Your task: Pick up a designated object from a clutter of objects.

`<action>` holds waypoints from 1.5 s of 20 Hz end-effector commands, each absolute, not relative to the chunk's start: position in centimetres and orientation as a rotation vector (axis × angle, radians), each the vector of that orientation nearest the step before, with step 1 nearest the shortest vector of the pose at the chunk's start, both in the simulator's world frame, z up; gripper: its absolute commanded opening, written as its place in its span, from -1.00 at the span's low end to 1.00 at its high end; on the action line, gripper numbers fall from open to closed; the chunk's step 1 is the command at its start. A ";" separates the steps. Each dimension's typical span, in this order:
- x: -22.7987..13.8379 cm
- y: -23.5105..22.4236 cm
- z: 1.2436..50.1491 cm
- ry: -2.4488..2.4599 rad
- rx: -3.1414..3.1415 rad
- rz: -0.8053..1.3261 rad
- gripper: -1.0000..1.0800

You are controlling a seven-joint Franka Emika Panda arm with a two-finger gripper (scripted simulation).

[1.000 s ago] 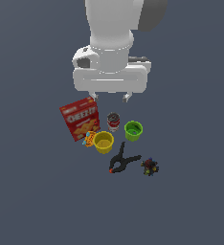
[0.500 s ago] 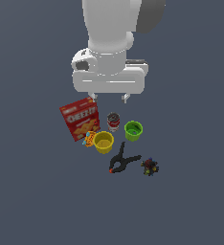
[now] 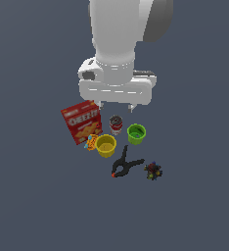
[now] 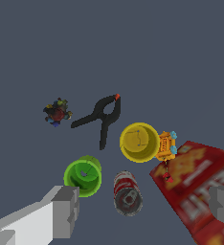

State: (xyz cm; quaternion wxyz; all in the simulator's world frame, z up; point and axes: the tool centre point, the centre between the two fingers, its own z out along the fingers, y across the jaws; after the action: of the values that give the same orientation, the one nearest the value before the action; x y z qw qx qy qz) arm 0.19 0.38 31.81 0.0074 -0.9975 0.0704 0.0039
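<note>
Progress is at the opening stage: nothing has been grasped, and you have the whole approach, descent, closure and lift ahead of you. The gripper (image 3: 116, 106) hangs high above the clutter with its fingers (image 4: 66, 211) spread wide and nothing between them.

The designated object (image 3: 152, 170) lies on the counter (image 3: 38, 196) at the outer edge of the group. Taking the yellow cup (image 3: 106, 145) as the dial's centre in the exterior view, it sits at about 4 o'clock, just beyond the black clamp (image 3: 125, 164) and apart from it by a narrow gap. The green cup (image 3: 136, 133) stands at about 2 o'clock, the small can (image 3: 116, 124) at 1 o'clock, the red cracker box (image 3: 81, 121) at 10 o'clock, and a small orange item (image 3: 91, 142) touches or nearly touches the cup at 9 o'clock.

The object reads as a small, dark, lumpy knot, well under cup size, flecked with red, green, yellow and blue. Its outline is irregular with short protrusions, best seen in the wrist view (image 4: 56, 112). Finer surface detail is too small to tell. You should judge the clamp as its only close neighbour; the other sides look open.
</note>
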 end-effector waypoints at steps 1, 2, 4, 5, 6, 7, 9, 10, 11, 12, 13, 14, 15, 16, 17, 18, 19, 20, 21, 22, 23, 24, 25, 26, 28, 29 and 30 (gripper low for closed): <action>0.8 0.9 31.2 0.275 -3.113 0.013 0.92; 1.1 1.2 30.9 0.301 -3.111 0.014 0.92; 1.6 1.7 30.2 0.357 -3.104 0.014 0.92; 2.0 2.0 29.8 0.388 -3.099 0.015 0.92; 2.3 2.3 29.4 0.420 -3.095 0.015 0.92; 2.6 2.6 29.0 0.453 -3.090 0.016 0.92; 3.2 3.3 28.2 0.518 -3.079 0.017 0.92; 3.5 3.6 27.8 0.551 -3.073 0.017 0.92; 3.8 3.9 27.4 0.583 -3.067 0.018 0.92; 4.1 4.3 26.9 0.616 -3.060 0.018 0.92; 4.4 4.6 26.5 0.648 -3.053 0.018 0.92; 4.7 5.0 26.1 0.680 -3.046 0.019 0.92; 5.0 5.3 25.6 0.713 -3.039 0.019 0.92; 5.3 5.6 25.2 0.745 -3.031 0.020 0.92; 5.5 6.0 24.7 0.777 -3.023 0.020 0.92; 5.8 6.3 24.3 0.809 -3.015 0.020 0.92; 6.0 6.7 23.8 0.841 -3.007 0.021 0.92; 6.3 7.0 23.3 0.873 -2.998 0.021 0.92; 6.5 7.4 22.9 0.904 -2.989 0.021 0.92; 6.7 7.8 22.4 0.936 -2.979 0.021 0.92; 7.0 8.1 21.9 0.968 -2.970 0.021 0.92; 7.2 8.5 21.4 0.999 -2.960 0.021 0.92; 7.4 8.8 20.9 1.030 -2.949 0.021 0.92; 7.6 9.2 20.4 1.062 -2.939 0.021 0.92; 8.0 9.9 19.4 1.124 -2.917 0.021 0.92; 8.1 10.3 18.9 1.155 -2.905 0.021 0.92; 8.3 10.6 18.4 1.185 -2.894 0.021 0.92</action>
State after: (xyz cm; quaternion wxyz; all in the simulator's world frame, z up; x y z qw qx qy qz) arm 8.04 10.08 19.19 0.0077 -0.9315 0.3637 0.0069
